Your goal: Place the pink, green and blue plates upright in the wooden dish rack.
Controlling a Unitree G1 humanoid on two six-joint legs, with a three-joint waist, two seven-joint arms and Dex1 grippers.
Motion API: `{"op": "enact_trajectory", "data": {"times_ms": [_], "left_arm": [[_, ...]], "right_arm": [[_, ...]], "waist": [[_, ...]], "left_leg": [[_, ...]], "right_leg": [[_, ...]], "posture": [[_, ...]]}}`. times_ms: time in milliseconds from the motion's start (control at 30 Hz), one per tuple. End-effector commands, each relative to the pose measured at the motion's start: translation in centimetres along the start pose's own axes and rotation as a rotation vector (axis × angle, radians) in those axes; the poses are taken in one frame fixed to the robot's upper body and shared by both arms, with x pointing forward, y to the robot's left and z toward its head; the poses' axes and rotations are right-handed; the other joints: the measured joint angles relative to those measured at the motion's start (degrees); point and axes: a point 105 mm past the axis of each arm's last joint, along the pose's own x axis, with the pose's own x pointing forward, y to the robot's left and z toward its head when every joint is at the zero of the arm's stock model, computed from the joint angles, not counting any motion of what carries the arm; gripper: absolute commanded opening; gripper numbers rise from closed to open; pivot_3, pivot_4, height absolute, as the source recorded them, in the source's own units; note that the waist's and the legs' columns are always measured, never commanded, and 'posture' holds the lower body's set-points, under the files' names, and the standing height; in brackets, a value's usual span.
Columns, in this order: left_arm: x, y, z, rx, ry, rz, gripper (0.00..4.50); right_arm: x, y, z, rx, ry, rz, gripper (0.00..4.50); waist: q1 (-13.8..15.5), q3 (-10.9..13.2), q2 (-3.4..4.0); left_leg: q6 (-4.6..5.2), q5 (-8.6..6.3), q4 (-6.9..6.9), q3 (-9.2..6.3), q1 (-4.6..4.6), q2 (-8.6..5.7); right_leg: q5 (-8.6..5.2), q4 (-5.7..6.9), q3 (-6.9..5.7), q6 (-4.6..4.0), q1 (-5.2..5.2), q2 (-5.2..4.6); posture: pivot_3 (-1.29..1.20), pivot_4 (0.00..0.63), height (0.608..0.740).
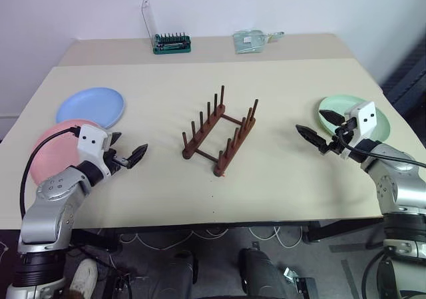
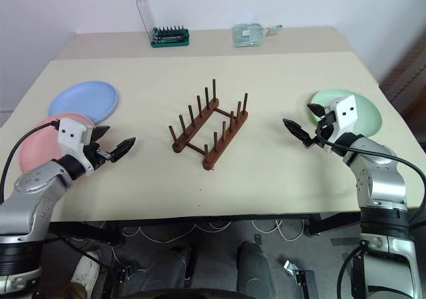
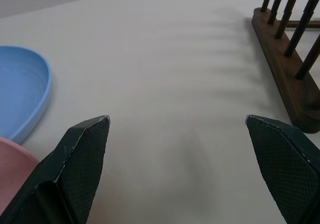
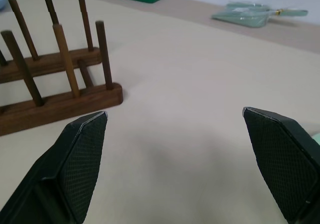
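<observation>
**Operator:** Report the status of the wooden dish rack [image 1: 220, 134].

**Technician:** The rack stands near the middle of the table [image 1: 279, 179]. Both rows of upright pegs are bare. No plate is seated in any slot, so by my reading none of the three placements is done.

**Operator:** Locate the plates relative to the rack.

**Technician:** All three lie flat on the tabletop. The blue plate [image 1: 91, 106] is well apart from the rack on the robot's left side, toward the far edge. The pink plate [image 1: 53, 154] lies just beside the blue one, nearer the robot; the two rims meet or overlap slightly, I cannot tell which. The green plate [image 1: 356, 116] lies well apart from the rack on the robot's right side.

**Operator:** State of the grippers.

**Technician:** The left gripper [image 1: 126, 153] hangs between the pink plate and the rack, fingers spread wide, holding nothing. The right gripper [image 1: 319, 129] hangs at the rack-side edge of the green plate, fingers likewise spread and empty.

**Operator:** Anything else beyond the rack?

**Technician:** A green bit-set case [image 1: 172, 43] with its clear lid raised, and a clear plastic packet [image 1: 251, 40], both on the far table, well apart from the rack.

**Operator:** Remaining work?

**Technician:** All of it, as I judge: three pickups and three upright insertions.
</observation>
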Motion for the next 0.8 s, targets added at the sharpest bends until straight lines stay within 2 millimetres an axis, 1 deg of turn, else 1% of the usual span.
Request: {"op": "enact_trajectory", "data": {"times_ms": [33,100,300,400,467,500,533,600,633,667,700,767,800], "left_arm": [[-0.2,-0.4,1.4,0.041,-0.035,-0.029,4.50],[-0.2,-0.9,1.3,0.048,-0.027,-0.061,4.50],[-0.6,-1.6,1.2,0.045,-0.005,-0.120,4.50],[-0.2,-2.1,1.2,0.049,0.007,-0.160,4.50],[-0.3,-2.5,1.2,0.059,0.018,-0.200,4.50],[-0.2,-3.3,1.1,0.070,0.031,-0.258,4.50],[-0.2,-3.8,1.0,0.077,0.042,-0.298,4.50],[-0.2,-6.2,0.7,0.062,0.079,-0.468,4.50],[-0.6,-7.5,0.5,0.068,0.095,-0.564,4.50],[-0.9,-8.4,0.5,0.073,0.107,-0.629,4.50],[-1.2,-8.7,0.4,0.078,0.114,-0.662,4.50],[-1.1,-10.5,0.5,0.107,0.118,-0.759,4.50],[-1.0,-11.1,0.5,0.119,0.116,-0.787,4.50]], "right_arm": [[-0.7,-0.7,2.2,-0.048,-0.062,-0.025,4.43],[-0.8,-0.6,2.1,-0.046,-0.061,-0.024,4.43],[-1.1,0.1,1.9,-0.037,-0.054,-0.011,4.43],[-1.4,0.6,1.3,-0.020,-0.030,0.007,4.43],[-1.5,1.3,1.1,-0.015,-0.021,0.024,4.43],[-1.6,1.7,0.9,-0.012,-0.012,0.041,4.43],[-1.7,2.1,0.8,-0.011,-0.006,0.054,4.43],[-1.8,2.1,0.5,0.000,0.000,0.041,4.43],[-1.9,2.2,0.5,0.003,0.000,0.038,4.43],[-1.9,2.2,0.5,0.005,0.000,0.037,4.43],[-1.9,2.5,0.6,0.005,-0.001,0.040,4.43],[-2.3,2.7,0.6,0.004,0.003,0.043,4.43],[-2.4,2.8,0.6,0.003,0.005,0.043,4.43]], "waist": [[0.0,0.0,0.00],[-0.1,0.0,0.00],[-0.1,0.0,0.00],[0.0,0.0,0.00],[0.0,0.0,0.00],[0.0,0.0,0.00],[0.0,0.0,0.00],[0.0,0.0,0.00],[0.0,0.0,0.00],[0.0,0.0,0.01],[0.0,0.0,0.01],[0.0,0.0,0.01],[0.0,0.0,0.01]], "left_leg": [[0.00,0.00,0.00,0.00,0.00,0.00],[0.00,0.00,0.00,0.00,0.00,0.00],[0.00,0.00,0.00,-0.01,0.00,0.01],[0.00,0.00,0.00,0.00,0.00,0.00],[0.00,0.00,0.00,0.00,0.00,0.01],[0.00,0.00,0.00,0.00,0.00,0.01],[0.01,0.00,0.00,0.00,0.00,0.01],[0.01,-0.01,0.00,0.01,0.00,0.00],[0.01,-0.01,0.00,0.01,0.00,0.00],[0.01,-0.01,0.00,0.01,0.00,0.00],[0.01,-0.01,0.00,0.01,0.00,0.01],[0.02,-0.01,-0.01,0.01,0.00,0.01],[0.02,-0.01,-0.01,0.00,0.00,0.02]], "right_leg": [[0.00,0.00,0.00,0.00,0.00,0.00],[0.00,0.01,0.00,0.00,0.00,0.00],[0.00,0.01,0.00,0.00,-0.01,0.00],[0.00,0.01,0.00,0.00,0.00,0.00],[0.00,0.01,0.00,0.00,0.00,0.00],[0.00,0.01,0.00,0.00,0.00,0.00],[0.00,0.01,0.00,0.00,0.00,0.00],[0.00,0.00,0.00,0.00,0.01,0.00],[0.00,-0.01,0.00,0.00,0.01,0.00],[-0.01,-0.01,0.00,-0.01,0.01,0.00],[-0.01,-0.01,0.00,-0.01,0.01,0.00],[-0.01,0.00,0.00,-0.01,0.00,0.00],[-0.01,0.00,0.00,-0.01,0.00,0.00]], "posture": [[0.00,0.150,0.740],[0.00,0.150,0.740],[0.00,0.150,0.740],[0.00,0.150,0.740],[0.00,0.150,0.740],[0.00,0.150,0.740],[0.00,0.150,0.740],[0.00,0.150,0.740],[0.00,0.150,0.740],[0.00,0.150,0.740],[0.00,0.150,0.740],[0.00,0.150,0.740],[0.00,0.150,0.740]]}}
